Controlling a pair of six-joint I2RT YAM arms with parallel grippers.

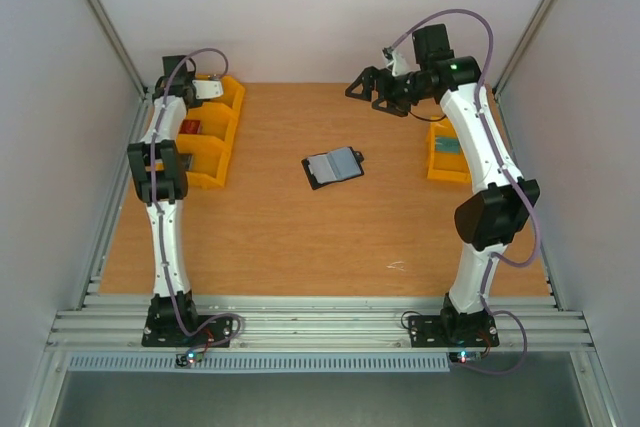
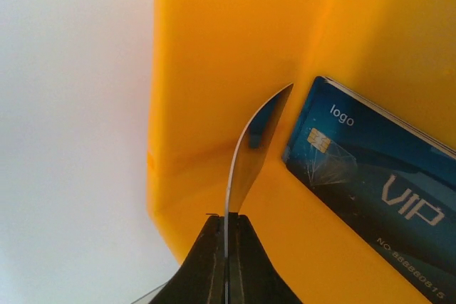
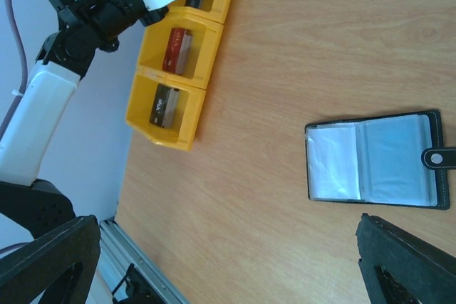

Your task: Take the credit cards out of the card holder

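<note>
Left pincer [image 2: 226, 231] clamps a bent credit card [image 2: 254, 144] inside the yellow bin [image 2: 214, 48].

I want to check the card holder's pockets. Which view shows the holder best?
The right wrist view: the card holder lies open and large there, its inner side facing the camera. The top view shows it only small, mid-table. The left wrist view misses it.

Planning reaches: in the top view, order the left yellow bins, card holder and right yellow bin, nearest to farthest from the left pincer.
From the left pincer:
1. left yellow bins, right under it, far left.
2. card holder, middle of the table.
3. right yellow bin, right side.
</note>
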